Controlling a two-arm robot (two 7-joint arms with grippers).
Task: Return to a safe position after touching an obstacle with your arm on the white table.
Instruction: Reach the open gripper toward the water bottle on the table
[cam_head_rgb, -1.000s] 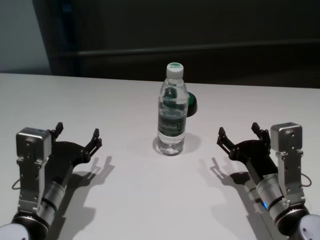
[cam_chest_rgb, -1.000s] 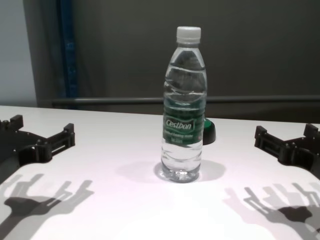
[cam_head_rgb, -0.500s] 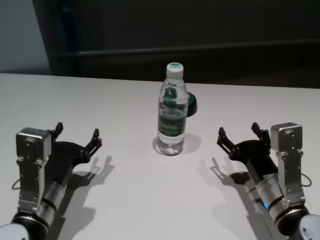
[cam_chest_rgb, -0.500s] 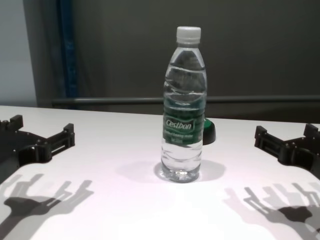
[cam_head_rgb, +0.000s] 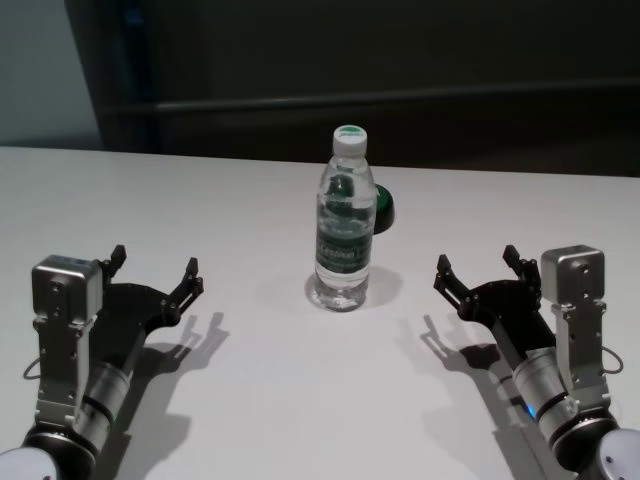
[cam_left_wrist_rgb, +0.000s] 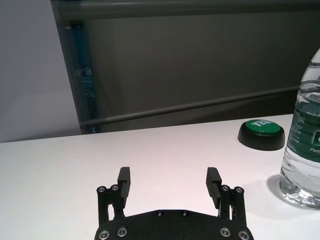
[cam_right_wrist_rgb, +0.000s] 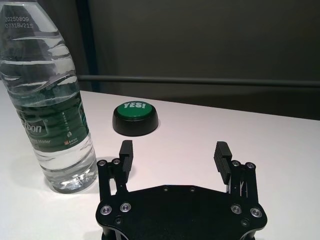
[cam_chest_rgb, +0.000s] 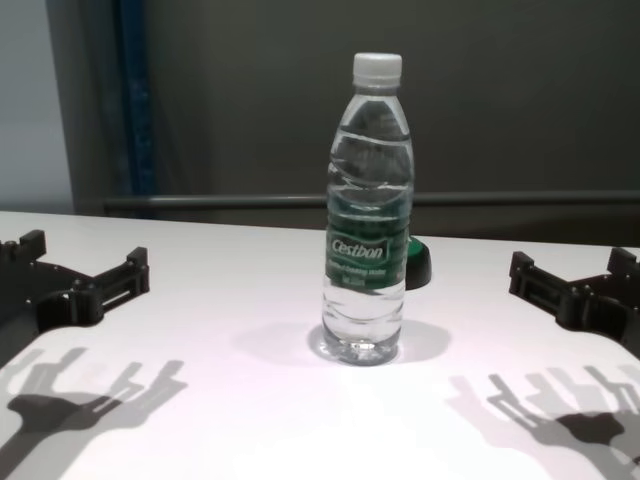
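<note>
The left gripper (cam_head_rgb: 155, 272) hovers over the white table (cam_head_rgb: 260, 400) toward its near left corner, jaws spread wide and empty; the right gripper (cam_head_rgb: 478, 268) mirrors it toward the near right corner, likewise parted and holding nothing; both are well apart from the obstacle (cam_head_rgb: 345, 220), which stands upright near the table's middle, just in front of a green button (cam_right_wrist_rgb: 135, 118); judged from this, neither arm is touching the bottle, and both look to be in a safe, withdrawn position.

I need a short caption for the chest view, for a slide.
Upright water bottle on the white table, between the open left gripper and open right gripper.
</note>
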